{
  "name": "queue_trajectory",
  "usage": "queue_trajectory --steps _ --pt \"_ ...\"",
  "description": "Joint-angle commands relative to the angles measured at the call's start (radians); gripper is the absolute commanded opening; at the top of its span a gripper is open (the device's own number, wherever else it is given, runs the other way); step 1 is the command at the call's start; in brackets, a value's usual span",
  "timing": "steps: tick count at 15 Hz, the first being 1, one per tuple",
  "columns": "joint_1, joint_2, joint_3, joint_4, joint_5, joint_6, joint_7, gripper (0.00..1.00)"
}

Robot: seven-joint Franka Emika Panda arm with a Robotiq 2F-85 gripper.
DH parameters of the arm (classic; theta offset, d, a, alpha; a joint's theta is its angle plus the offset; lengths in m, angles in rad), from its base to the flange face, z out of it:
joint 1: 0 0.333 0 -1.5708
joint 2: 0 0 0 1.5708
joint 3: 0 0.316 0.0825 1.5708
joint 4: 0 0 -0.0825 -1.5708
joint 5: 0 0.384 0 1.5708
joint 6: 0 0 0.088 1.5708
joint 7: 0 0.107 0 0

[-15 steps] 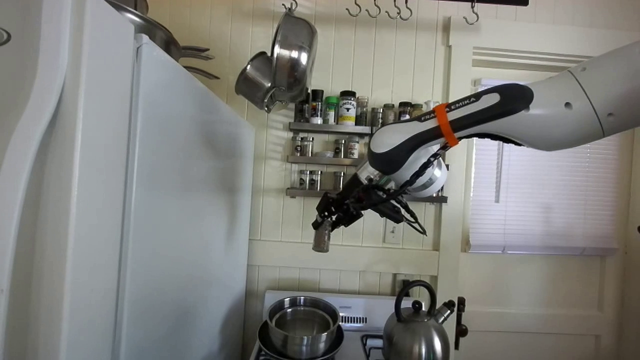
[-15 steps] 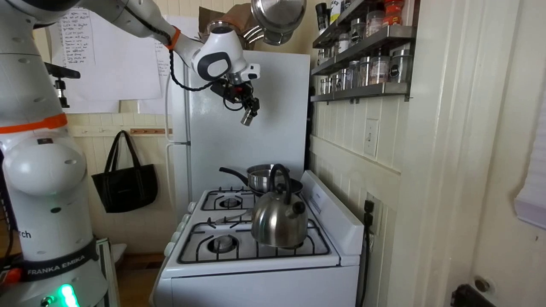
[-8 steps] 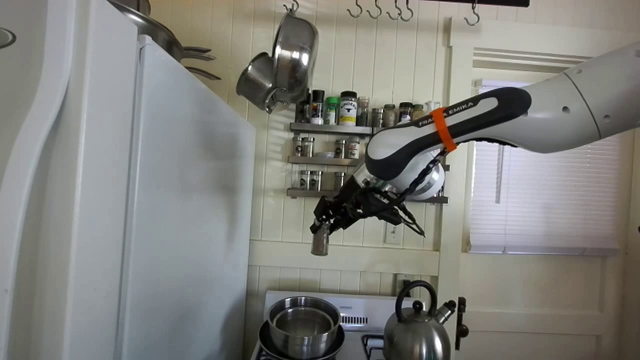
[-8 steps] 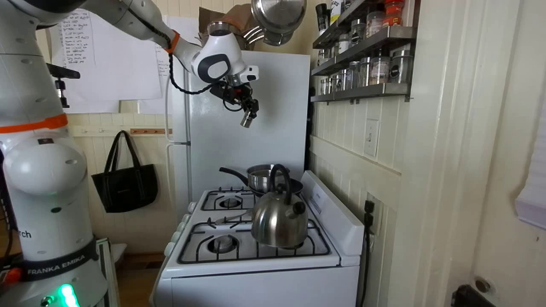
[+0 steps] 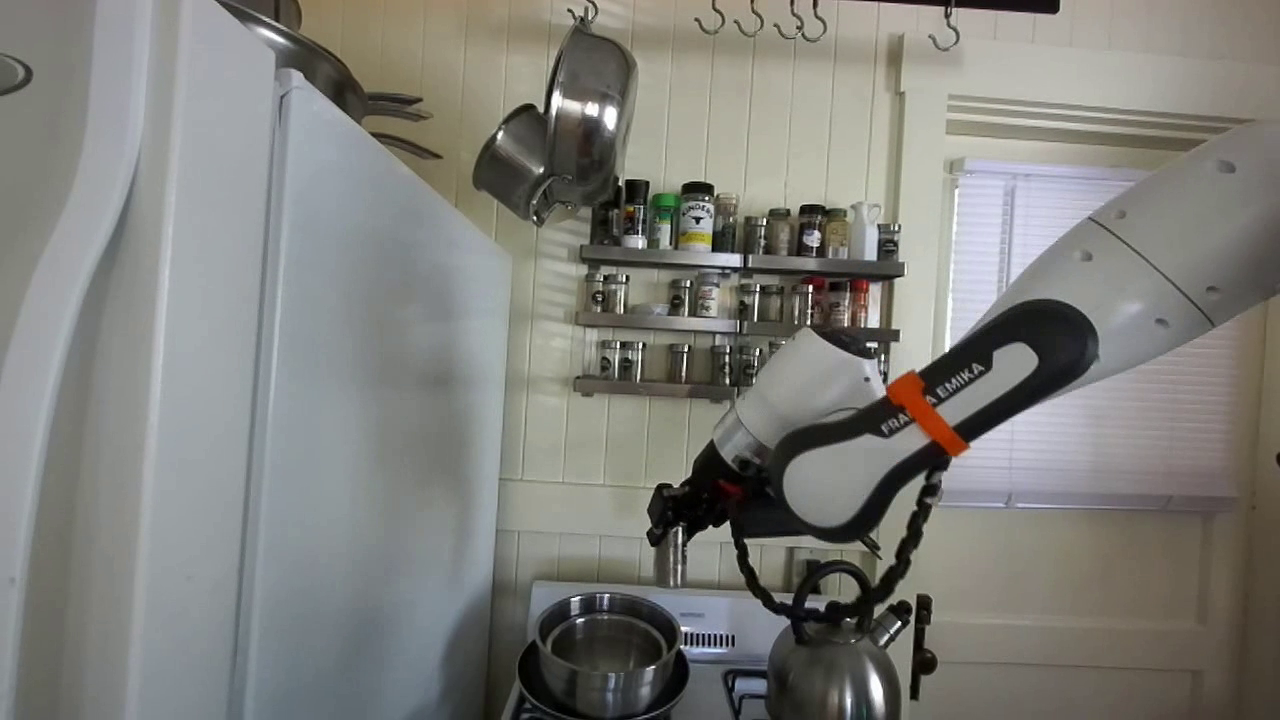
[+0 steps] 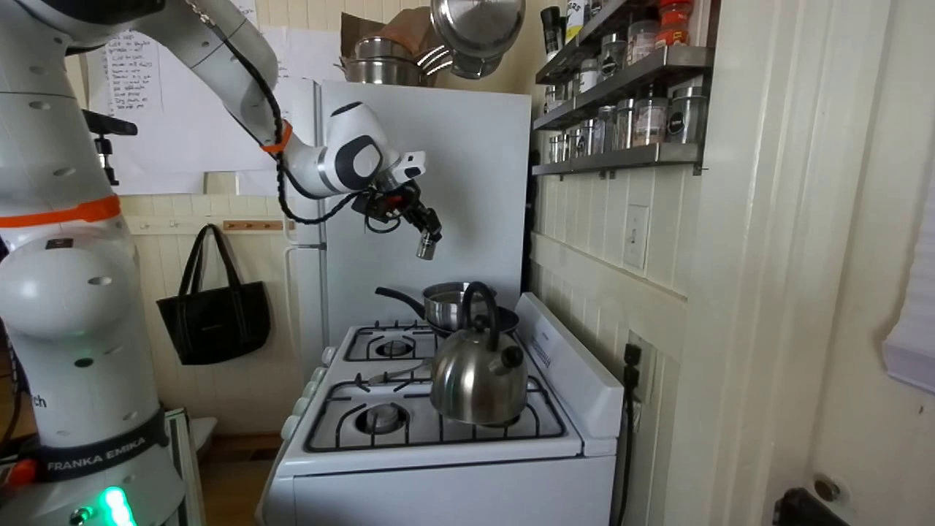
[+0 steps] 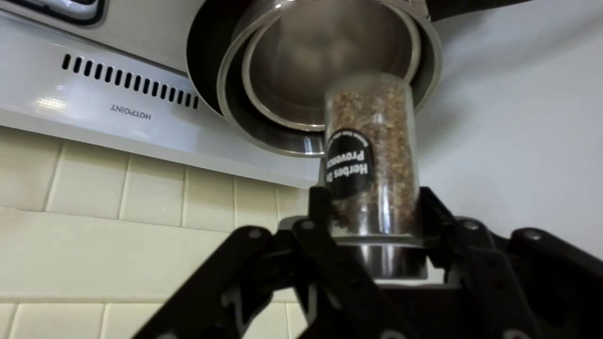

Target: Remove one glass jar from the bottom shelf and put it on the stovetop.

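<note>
Jar (image 7: pixel 381 155): clear glass, shiny metal lid (image 7: pixel 388 261). Claw (image 7: pixel 375 207): matt. Stovetop (image 6: pixel 340 370): smooth, glossy. Bottom shelf (image 6: pixel 650 153): metal. Kettle (image 6: pixel 467 383): satin metal.

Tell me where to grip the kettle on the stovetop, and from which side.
Take the kettle by the top of its black handle, probably best from above: the arch stands upright with an open gap beneath, while the rounded body looks too wide to pinch. The gripper must first set down the glass jar it holds.
</note>
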Motion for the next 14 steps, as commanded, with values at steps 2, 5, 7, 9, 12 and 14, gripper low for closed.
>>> queue_trajectory --steps 2,5,7,9,12,14 --pt "-0.238 -0.179 0.19 -0.235 -0.245 0.185 0.328 0.23" --pt "-0.295 -0.28 0.297 -0.365 -0.216 0.264 0.401 0.23" --pt "-0.31 -0.231 0.347 -0.302 -0.244 0.262 0.468 0.23" --pt "-0.28 -0.231 0.319 -0.32 -0.217 0.253 0.418 0.48" --pt "-0.288 -0.229 0.336 -0.302 -0.217 0.253 0.436 0.48" --pt "-0.294 -0.228 0.336 -0.302 -0.217 0.253 0.436 0.48"
